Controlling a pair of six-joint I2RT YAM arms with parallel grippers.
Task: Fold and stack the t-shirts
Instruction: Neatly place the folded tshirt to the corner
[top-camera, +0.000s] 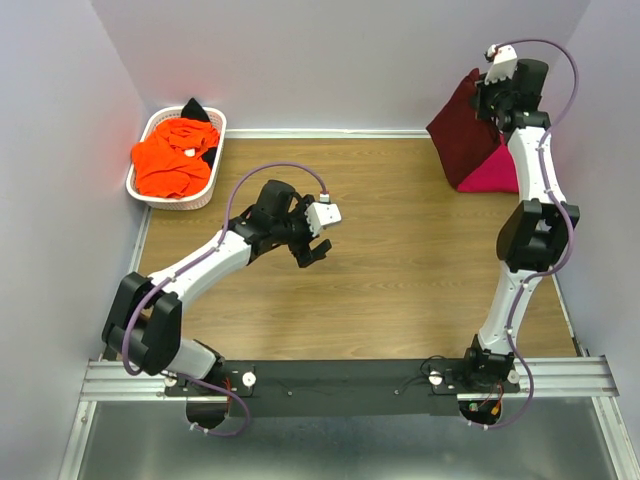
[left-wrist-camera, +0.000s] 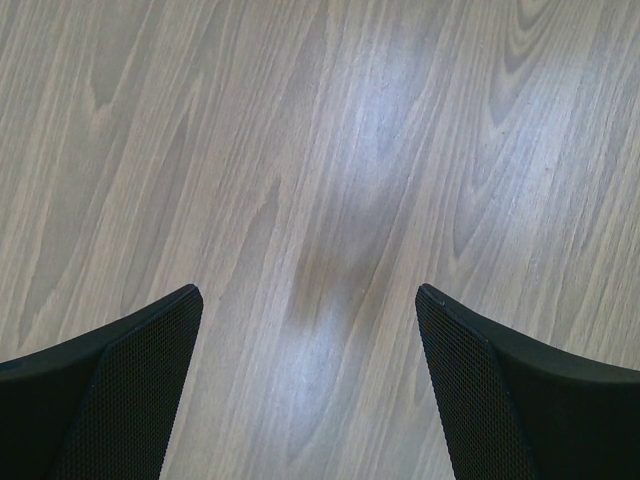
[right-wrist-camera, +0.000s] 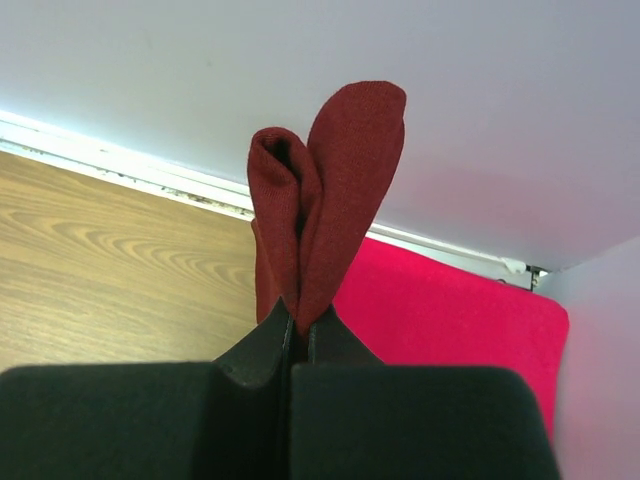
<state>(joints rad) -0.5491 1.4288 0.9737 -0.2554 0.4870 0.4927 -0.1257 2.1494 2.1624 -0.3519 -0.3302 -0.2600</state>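
My right gripper (top-camera: 487, 92) is shut on the dark maroon t-shirt (top-camera: 462, 135) and holds it lifted at the far right corner. In the right wrist view the maroon cloth (right-wrist-camera: 325, 190) sticks up pinched between the fingers (right-wrist-camera: 300, 335). The bright pink t-shirt (top-camera: 492, 172) lies flat on the table beneath it, also in the right wrist view (right-wrist-camera: 450, 320). An orange t-shirt (top-camera: 175, 155) and a black one (top-camera: 197, 108) lie in the white basket (top-camera: 180, 200). My left gripper (top-camera: 312, 250) is open and empty above bare table (left-wrist-camera: 310, 300).
The white lattice basket stands at the far left corner against the walls. Purple walls close in the back and both sides. A metal rail (top-camera: 340, 378) with the arm bases runs along the near edge.
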